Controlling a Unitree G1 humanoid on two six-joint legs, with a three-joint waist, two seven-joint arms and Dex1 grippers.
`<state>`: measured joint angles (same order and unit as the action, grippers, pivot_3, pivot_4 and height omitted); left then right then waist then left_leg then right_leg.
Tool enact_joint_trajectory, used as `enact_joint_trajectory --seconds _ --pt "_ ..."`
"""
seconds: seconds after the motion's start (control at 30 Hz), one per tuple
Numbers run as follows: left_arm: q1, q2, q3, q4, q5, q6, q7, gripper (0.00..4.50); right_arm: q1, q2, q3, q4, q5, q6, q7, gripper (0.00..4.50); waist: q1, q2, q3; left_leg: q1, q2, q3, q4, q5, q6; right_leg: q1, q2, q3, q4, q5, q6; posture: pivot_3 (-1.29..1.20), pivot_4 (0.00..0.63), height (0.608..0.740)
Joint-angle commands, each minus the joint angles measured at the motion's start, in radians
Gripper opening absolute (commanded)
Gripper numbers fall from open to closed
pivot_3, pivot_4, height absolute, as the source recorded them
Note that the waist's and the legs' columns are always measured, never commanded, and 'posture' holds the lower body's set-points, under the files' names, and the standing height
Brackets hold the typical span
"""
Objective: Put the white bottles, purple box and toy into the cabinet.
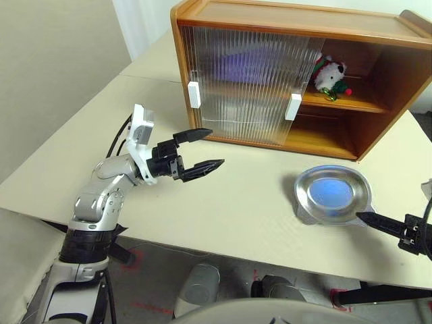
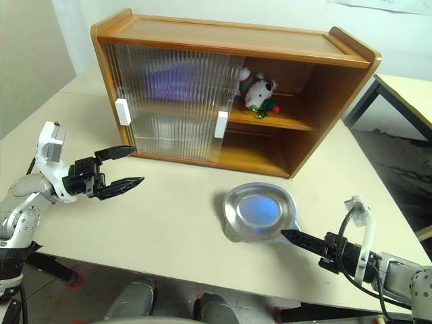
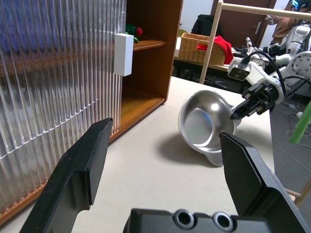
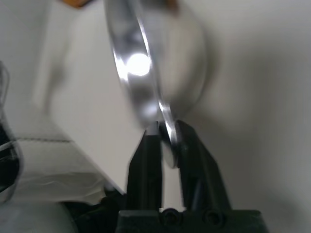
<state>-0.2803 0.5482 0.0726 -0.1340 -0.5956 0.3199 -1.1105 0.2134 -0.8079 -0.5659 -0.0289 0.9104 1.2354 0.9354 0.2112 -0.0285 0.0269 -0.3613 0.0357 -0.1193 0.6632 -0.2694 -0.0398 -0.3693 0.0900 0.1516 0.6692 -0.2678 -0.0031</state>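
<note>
The wooden cabinet (image 1: 283,17) stands at the back of the table, both ribbed sliding doors (image 1: 243,88) pushed to its left half and the right half open. On its inner shelf lies the toy (image 1: 329,75), tipped over. A purple blur behind the doors is the purple box (image 2: 177,82). The white bottles are hidden or out of view. My left gripper (image 1: 202,150) hovers open in front of the doors, holding nothing. My right gripper (image 2: 287,235) is shut on the near rim of a shiny metal bowl (image 2: 260,210), as its fingertips (image 4: 153,133) show.
The bowl is held tilted above the beige table (image 1: 229,209) in front of the cabinet's open half. The table's front edge runs just below both grippers. Another table (image 2: 405,94) stands off to the right, and a wicker basket (image 3: 204,43) with red cloth lies beyond.
</note>
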Motion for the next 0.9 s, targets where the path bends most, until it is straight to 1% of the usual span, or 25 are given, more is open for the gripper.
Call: enact_joint_trajectory --seconds 0.03,0.13,0.23,0.4,0.5,0.6,0.67,0.77,0.83,0.9 --pt "-0.006 -0.002 -0.012 0.008 0.007 -0.005 0.0 4.5 0.002 -0.004 0.0 0.013 -0.005 -0.013 -0.008 0.05 -0.001 0.0 0.0 0.001 0.0 0.0 0.0 0.0 0.0 0.001 0.0 0.0 0.0 0.0 0.0 0.23 0.027 0.74" --pt "-0.01 -0.004 -0.013 0.013 0.008 -0.007 0.0 4.5 -0.002 -0.004 -0.009 0.016 0.007 -0.008 0.002 0.0 -0.004 0.0 0.0 0.006 0.0 0.0 0.0 0.0 0.0 0.006 0.0 0.0 0.0 0.0 0.0 0.23 0.025 0.74" --pt "-0.013 -0.006 -0.013 0.017 0.009 -0.009 0.0 4.5 -0.034 0.009 -0.045 0.026 0.063 0.024 -0.001 0.0 -0.006 0.0 0.0 0.007 0.0 0.0 0.0 0.0 0.0 0.006 0.0 0.0 0.0 0.0 0.0 0.23 0.024 0.74" --pt "-0.021 -0.009 -0.015 0.025 0.012 -0.013 -0.001 4.5 -0.129 0.063 -0.11 0.057 0.148 0.075 -0.069 0.0 -0.012 0.0 0.0 0.007 0.0 -0.001 0.0 0.0 0.0 0.006 0.0 0.001 0.0 0.0 0.0 0.23 0.025 0.74" --pt "-0.018 -0.01 -0.015 0.021 0.012 -0.013 0.001 4.5 -0.186 0.122 -0.143 0.072 0.206 0.108 -0.138 0.0 -0.012 0.0 0.0 0.007 0.0 -0.001 -0.001 0.0 0.001 0.005 0.0 0.0 0.0 -0.001 -0.001 0.23 0.026 0.74" --pt "-0.015 -0.008 -0.013 0.018 0.01 -0.012 0.002 4.5 -0.23 0.176 -0.164 0.074 0.245 0.124 -0.212 0.0 -0.012 0.0 0.0 0.011 0.0 -0.001 -0.001 -0.001 0.001 0.005 0.0 0.0 0.0 -0.001 -0.001 0.23 0.026 0.74" --pt "-0.015 -0.007 -0.012 0.021 0.01 -0.012 0.002 4.5 -0.256 0.212 -0.166 0.068 0.256 0.113 -0.27 0.0 -0.012 0.0 0.0 0.011 0.0 -0.001 -0.002 -0.001 0.001 0.005 0.0 0.0 0.0 -0.001 -0.002 0.23 0.027 0.74" --pt "-0.014 -0.009 -0.013 0.016 0.011 -0.012 0.005 4.5 -0.31 0.3 -0.165 0.057 0.285 0.093 -0.376 0.0 -0.012 0.0 0.0 0.012 0.0 -0.001 -0.002 -0.002 0.001 0.005 0.0 0.0 0.0 -0.001 -0.002 0.24 0.026 0.74" --pt "-0.013 -0.01 -0.015 0.012 0.01 -0.011 0.008 4.5 -0.327 0.329 -0.166 0.049 0.293 0.079 -0.425 0.0 -0.012 0.001 -0.001 0.012 0.0 -0.001 -0.002 -0.002 0.001 0.004 0.0 0.0 0.0 -0.001 -0.002 0.24 0.025 0.74" --pt "-0.011 -0.012 -0.016 0.009 0.01 -0.011 0.01 4.5 -0.337 0.341 -0.157 0.049 0.267 0.043 -0.457 0.0 -0.01 0.001 -0.001 0.012 0.0 -0.001 -0.002 -0.002 0.001 0.004 0.0 0.0 0.0 -0.001 -0.002 0.24 0.023 0.74"
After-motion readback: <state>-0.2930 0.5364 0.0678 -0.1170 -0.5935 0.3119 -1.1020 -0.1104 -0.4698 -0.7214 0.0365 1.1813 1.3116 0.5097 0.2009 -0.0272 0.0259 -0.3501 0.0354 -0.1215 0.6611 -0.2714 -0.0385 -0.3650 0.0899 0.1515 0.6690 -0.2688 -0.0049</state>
